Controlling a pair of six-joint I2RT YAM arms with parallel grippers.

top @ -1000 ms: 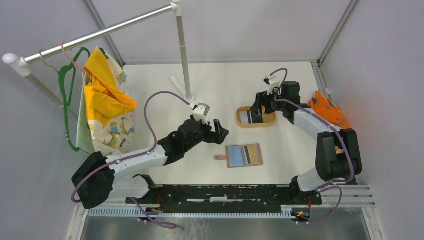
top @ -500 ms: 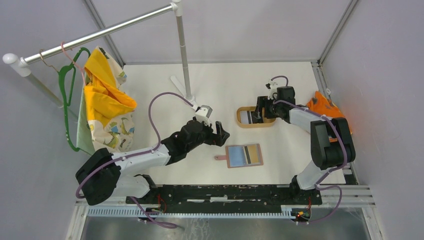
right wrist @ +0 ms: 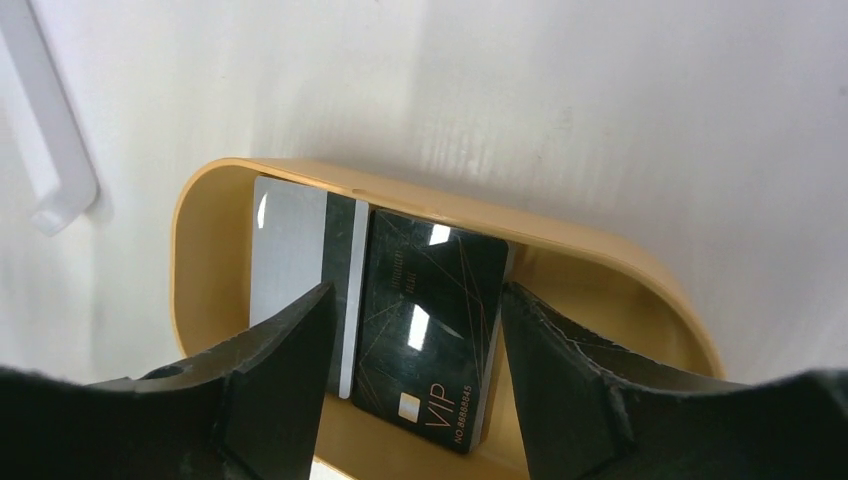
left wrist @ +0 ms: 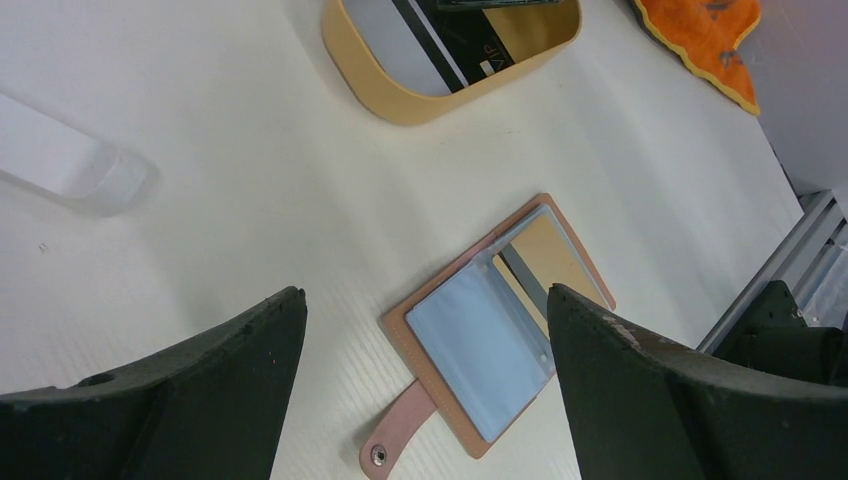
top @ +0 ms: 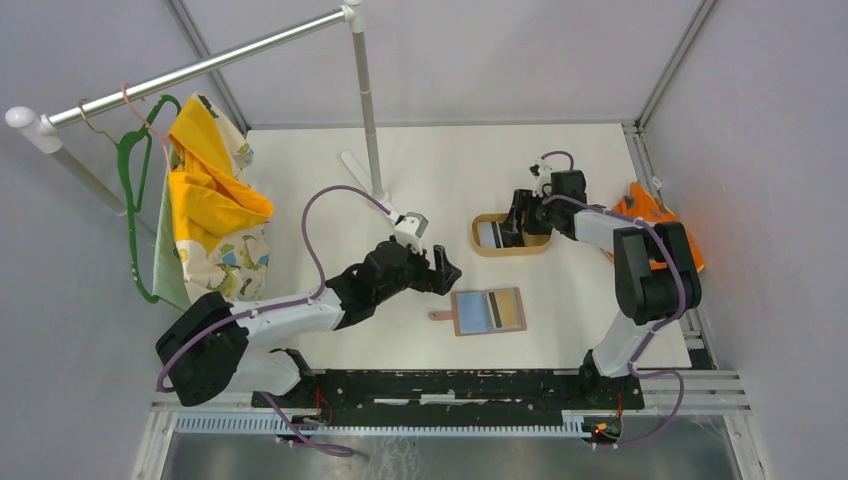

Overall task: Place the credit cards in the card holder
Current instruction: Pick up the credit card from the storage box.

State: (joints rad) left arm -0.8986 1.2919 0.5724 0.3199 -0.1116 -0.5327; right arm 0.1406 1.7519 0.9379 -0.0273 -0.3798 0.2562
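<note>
Biggest thing first: the white bench (top: 420,180) carried everything. The tan oval tray (top: 478,240) sat towards the far side, and the card holder (top: 488,311) was nearer the arms, well apart from it.

The card holder lay opened flat, inside facing up, presumably so the slots were easy to reach. Its long axis ran left-right in the top view, with the snap tab (left wrist: 377,455) sticking out towards the left arm's side. Pale blue and gold showed inside, probably cards already in.

The left claw (left wrist: 420,300) hung just beside the holder, spread wide with nothing in it. My guess is it was waiting to steady the holder.

The right claw (right wrist: 418,290) was down in the tray, partly open, one jaw either side of the black VIP card (right wrist: 430,320). I couldn't see it actually pinching yet. That card lay flat, overlapping a white card with a dark stripe (right wrist: 290,260). Its long axis ran across the tray's width, VIP end nearest the wrist camera, so the jaws lined up with its long edges.
</note>
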